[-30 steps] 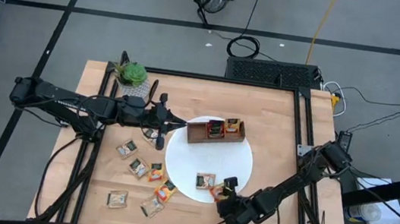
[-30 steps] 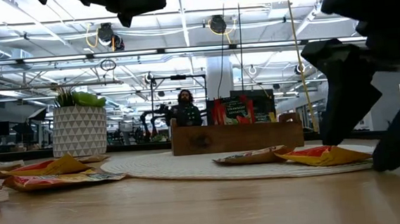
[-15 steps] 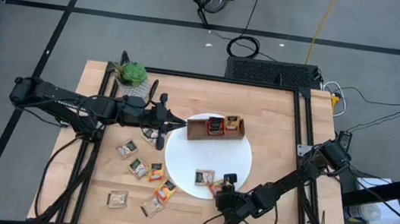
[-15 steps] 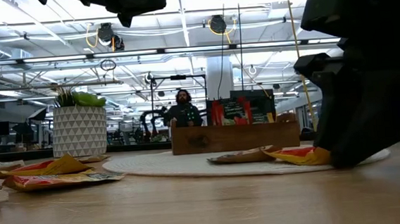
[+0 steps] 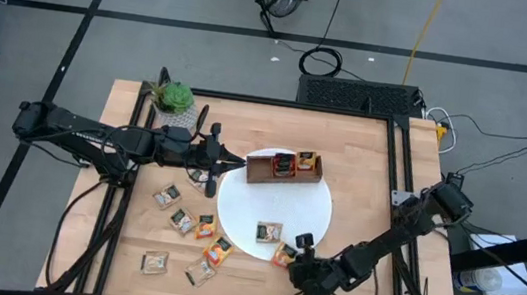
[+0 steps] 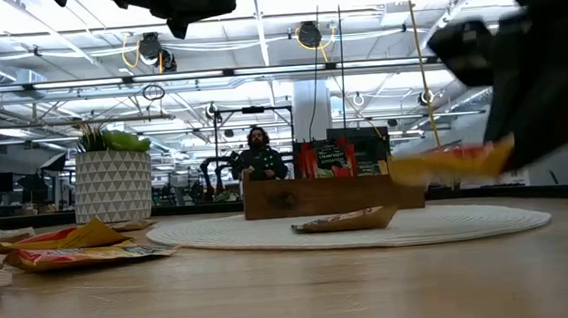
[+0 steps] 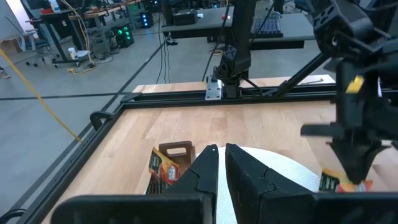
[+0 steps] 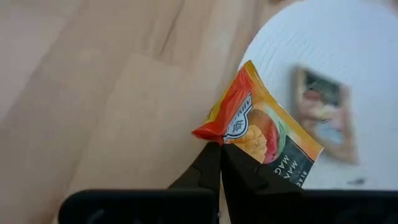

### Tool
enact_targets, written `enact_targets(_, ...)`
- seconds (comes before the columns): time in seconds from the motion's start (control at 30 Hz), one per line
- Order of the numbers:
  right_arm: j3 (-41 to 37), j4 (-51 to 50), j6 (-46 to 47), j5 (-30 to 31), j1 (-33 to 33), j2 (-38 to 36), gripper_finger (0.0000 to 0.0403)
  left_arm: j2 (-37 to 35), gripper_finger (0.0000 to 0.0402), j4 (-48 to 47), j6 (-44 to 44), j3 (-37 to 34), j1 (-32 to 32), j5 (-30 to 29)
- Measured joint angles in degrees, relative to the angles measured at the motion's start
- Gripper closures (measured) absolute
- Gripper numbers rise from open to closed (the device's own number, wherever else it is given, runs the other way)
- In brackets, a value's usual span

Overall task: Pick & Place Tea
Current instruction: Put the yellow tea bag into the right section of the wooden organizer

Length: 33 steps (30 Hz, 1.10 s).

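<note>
High view: we see the right gripper [image 5: 293, 255] low at the near edge of the white plate [image 5: 311, 214], pinching an orange-red sachet [image 5: 281, 256] at the plate's rim. A pale sachet [image 5: 269, 232] lies on the plate just beside it. The wooden tray [image 5: 284, 170] sits at the plate's far side with two sachets standing in it. More loose sachets [image 5: 191, 229] lie scattered on the table left of the plate. The left gripper [image 5: 220, 158] hangs over the table just left of the tray.

Low view: the orange-red sachet [image 6: 452, 161] hangs clear of the plate [image 6: 229, 230], held from the right by a dark blurred gripper. The pale sachet [image 6: 343, 220] lies flat on the plate.

Left wrist view: the left fingers [image 7: 202, 173] stand nearly together with a narrow gap, holding nothing we can see.

Right wrist view: the right fingers [image 8: 209, 167] are pressed together on the sachet's [image 8: 260, 135] corner, over the bare wood beside the plate [image 8: 348, 68].
</note>
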Motion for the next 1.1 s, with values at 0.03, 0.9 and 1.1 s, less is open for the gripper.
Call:
enact_targets(0.03,0.00,-0.66,-1.12,1.70,0.45,-0.85,0.0402,0.00,0.0364,0.00,0.00,0.00,-0.01,0.00)
enact_targets(0.9,0.04,17.12,-84.45,43.70,-9.87,-3.21,0.0403,1.97,0.0364,7.46,-29.05,0.02,-0.56,4.37)
enact_targets(1.1,0.07,26.45,-91.31,42.53,-12.52,-3.21,0.0403,8.92,0.0364,10.87,-37.46,0.02,-2.33,5.93)
